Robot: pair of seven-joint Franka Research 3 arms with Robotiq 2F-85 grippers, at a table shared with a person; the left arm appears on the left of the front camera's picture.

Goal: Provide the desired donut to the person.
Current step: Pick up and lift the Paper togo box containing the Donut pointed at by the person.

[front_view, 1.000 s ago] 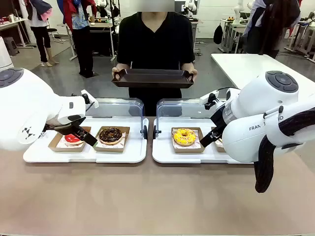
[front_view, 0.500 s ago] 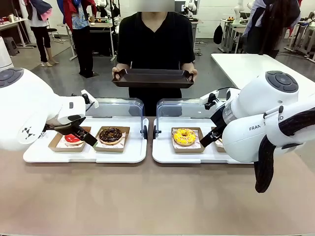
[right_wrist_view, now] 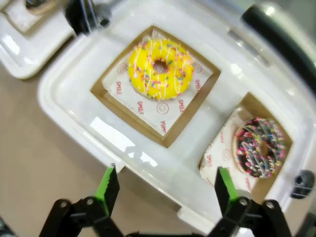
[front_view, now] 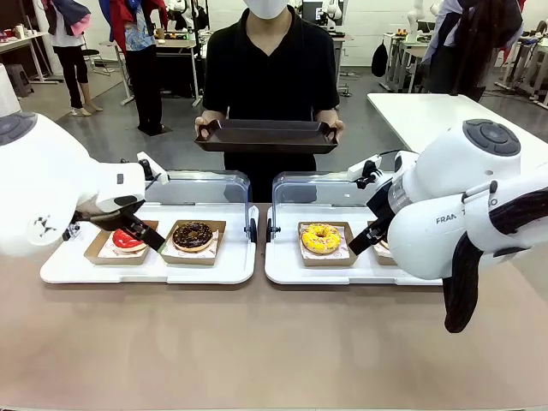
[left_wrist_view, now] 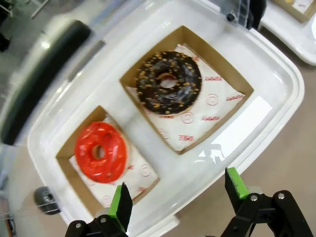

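Observation:
A red-glazed donut [front_view: 127,241] [left_wrist_view: 100,151] and a chocolate donut [front_view: 193,234] [left_wrist_view: 168,82] lie in cardboard trays on the left white tray [front_view: 103,269]. A yellow sprinkled donut [front_view: 321,237] [right_wrist_view: 160,68] and a dark sprinkled donut [right_wrist_view: 259,146] lie on the right white tray [front_view: 300,272]. My left gripper [front_view: 135,229] [left_wrist_view: 178,192] hovers open above the left tray, nearer the red donut. Open and holding nothing, my right gripper [front_view: 364,240] [right_wrist_view: 167,185] hangs over the right tray's near edge. The person [front_view: 270,68] stands across the table holding a dark serving tray [front_view: 265,137] with both hands.
Each white tray has a clear hinged lid [front_view: 201,187] standing open at the back. A white table [front_view: 445,116] stands at the far right. Other people stand in the background. The brown table [front_view: 257,342] in front of the trays is bare.
My left arm has shifted slightly left and up over the red donut. The right arm has barely moved. The person holds the tray as before.

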